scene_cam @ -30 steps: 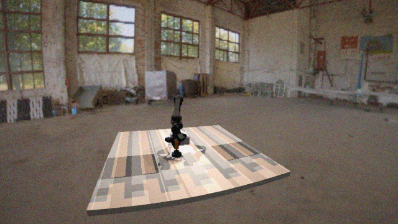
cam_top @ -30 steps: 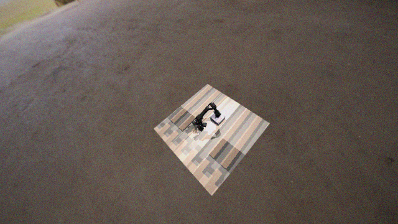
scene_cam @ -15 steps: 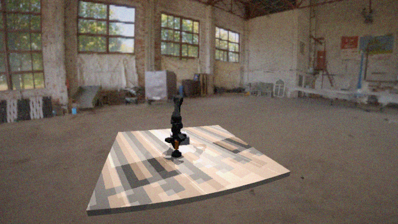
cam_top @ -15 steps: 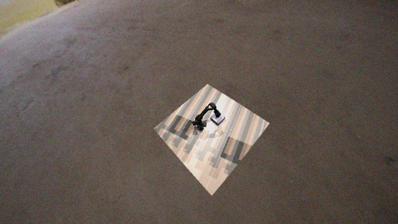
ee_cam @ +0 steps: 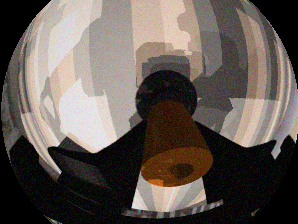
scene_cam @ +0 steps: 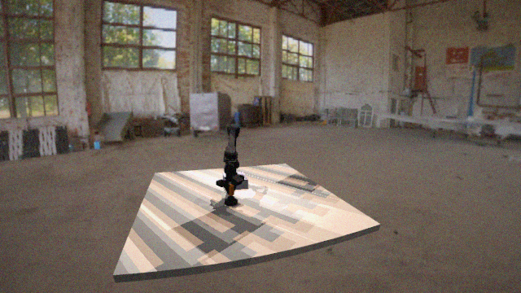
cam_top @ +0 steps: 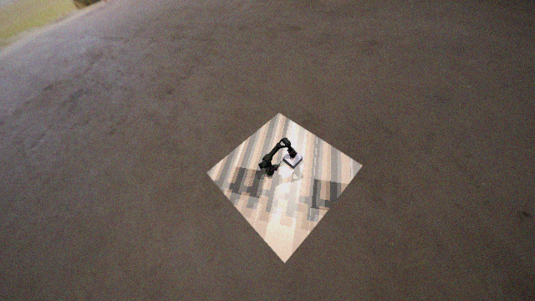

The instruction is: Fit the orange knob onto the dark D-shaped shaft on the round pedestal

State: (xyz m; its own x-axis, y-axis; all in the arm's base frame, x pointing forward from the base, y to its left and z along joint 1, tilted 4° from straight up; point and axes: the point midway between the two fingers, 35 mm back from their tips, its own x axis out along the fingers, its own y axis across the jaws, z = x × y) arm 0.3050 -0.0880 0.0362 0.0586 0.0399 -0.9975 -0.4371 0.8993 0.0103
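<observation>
The orange knob is held upright between the dark fingers of my gripper, which is shut on it. In the wrist view the knob's near round end, with a dark recess in it, faces the camera. The dark round pedestal is directly beyond the knob's far end, and in the exterior view it stands just below the knob. The shaft is hidden, so I cannot tell whether the knob is over it, touching it or partly down on it. In the top view the knob and pedestal cannot be made out.
A pale square block with dark sides shows beside the lower end of the arm. The striped table top has strong light and dark patches, and its edges drop off on all sides.
</observation>
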